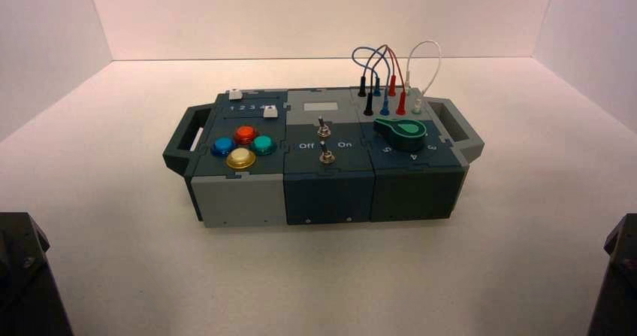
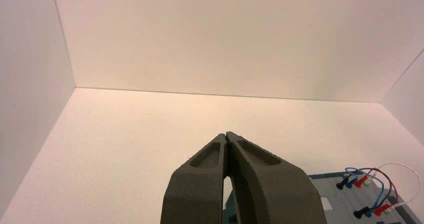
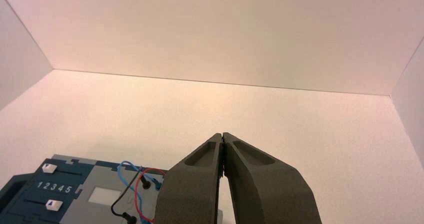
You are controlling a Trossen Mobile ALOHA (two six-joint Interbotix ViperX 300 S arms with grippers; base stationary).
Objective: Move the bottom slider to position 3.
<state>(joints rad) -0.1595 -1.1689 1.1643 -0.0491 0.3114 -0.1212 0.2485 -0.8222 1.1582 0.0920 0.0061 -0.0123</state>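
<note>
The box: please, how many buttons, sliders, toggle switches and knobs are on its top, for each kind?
Round coloured buttons: 4
White sliders: 2
Metal toggle switches: 2
Green knob: 1
Total: 9

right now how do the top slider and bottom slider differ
The top slider sits by the low end of the digit row; the bottom slider is toward its high end.
The top slider is on the row's far side from the robot, the bottom slider on the near side.
The top slider's track shows on its high-digit side, the bottom slider's on its low-digit side.
Both are small, white and marked on top.
</note>
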